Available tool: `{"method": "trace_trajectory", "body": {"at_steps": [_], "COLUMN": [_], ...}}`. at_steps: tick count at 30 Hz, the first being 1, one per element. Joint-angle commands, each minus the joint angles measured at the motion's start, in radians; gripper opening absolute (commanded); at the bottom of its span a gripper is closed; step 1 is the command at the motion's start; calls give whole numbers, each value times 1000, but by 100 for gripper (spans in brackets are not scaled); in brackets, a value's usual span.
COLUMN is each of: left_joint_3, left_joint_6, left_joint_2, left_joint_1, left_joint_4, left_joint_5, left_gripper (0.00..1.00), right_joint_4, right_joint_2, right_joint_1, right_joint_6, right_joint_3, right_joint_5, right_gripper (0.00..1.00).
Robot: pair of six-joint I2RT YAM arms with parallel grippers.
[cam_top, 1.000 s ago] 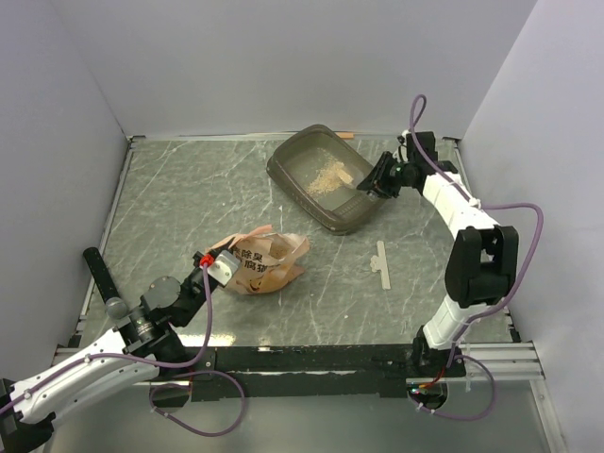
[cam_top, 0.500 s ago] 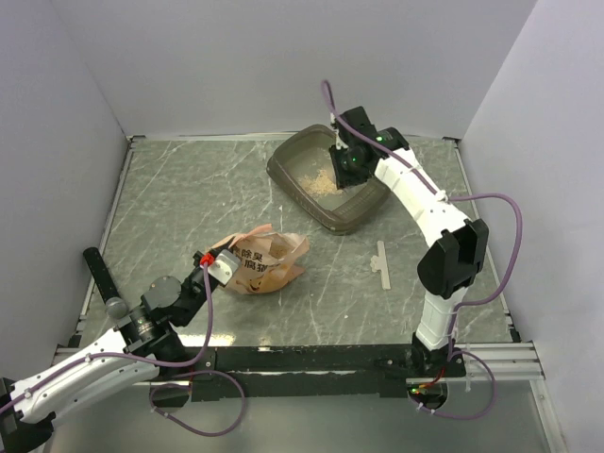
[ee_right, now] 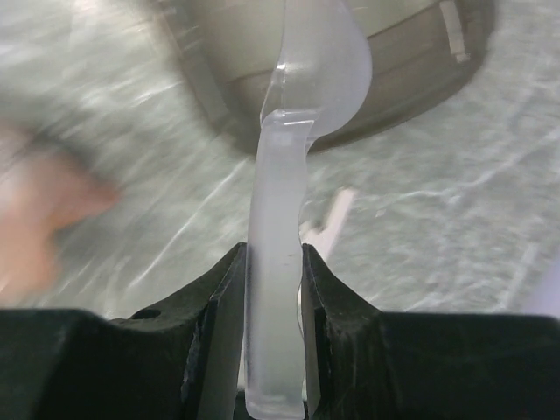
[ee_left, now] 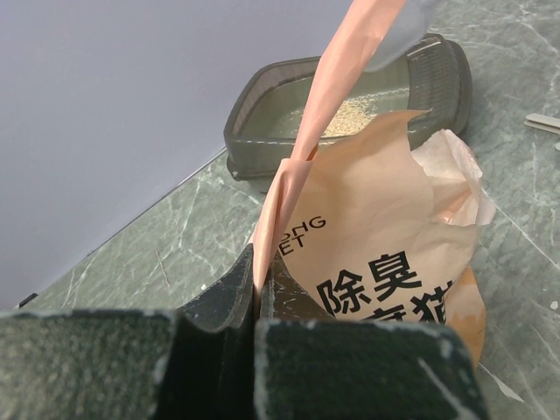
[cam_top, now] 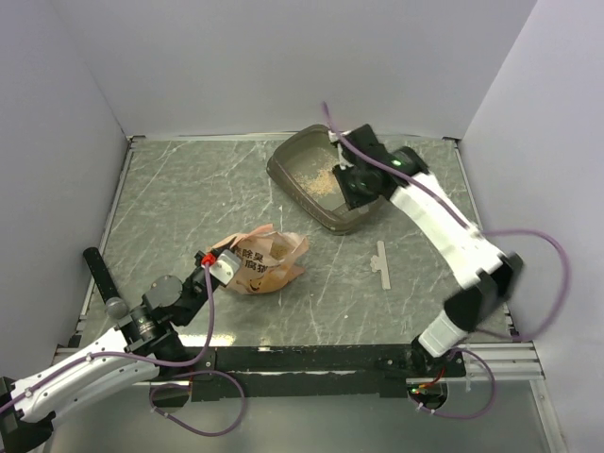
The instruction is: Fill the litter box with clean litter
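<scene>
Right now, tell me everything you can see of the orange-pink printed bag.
The bag is thin, crinkled orange-pink film printed with black characters, and it looks slumped and largely collapsed. It lies on the marbled table, nearer the arms than the litter box and apart from it. The left end effector is shut on a fold of its edge, which rises as a strip in the left wrist view. Nothing else touches it.

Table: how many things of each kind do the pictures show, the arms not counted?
litter box: 1
heap of clean litter: 1
orange-pink bag: 1
clear scoop: 1
pale strip: 1
Total: 5
</scene>
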Motion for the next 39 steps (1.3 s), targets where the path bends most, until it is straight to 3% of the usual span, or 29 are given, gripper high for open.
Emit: {"method": "trace_trajectory", "body": {"at_steps": [1,10,17,27,39], "left_joint_3": [50,57,62,74,88], "left_joint_6": [-20,-21,-23,-33,-33], "left_joint_2": [12,8,5,-12,-12], "left_joint_1": [-5,-5,-5,-5,-17], "left_joint_4": [75,55,37,12,-11], "left_joint_5": [40,120,191,273,309], "left_gripper": [1,1,1,1,1], "right_joint_4": [-29,-127,-118,-95,-63], "right_joint_2": [-232,-451,-514,-453,-246], "right_joint_1": [6,9,7,33,94], "right_joint_6": [-12,13,33,51,77], "right_joint_3": [-51,-149,-252,-281,-229], "right_joint_5": [-289,-674,-808,-855,-855], "right_gripper": [0,0,0,0,0]}}
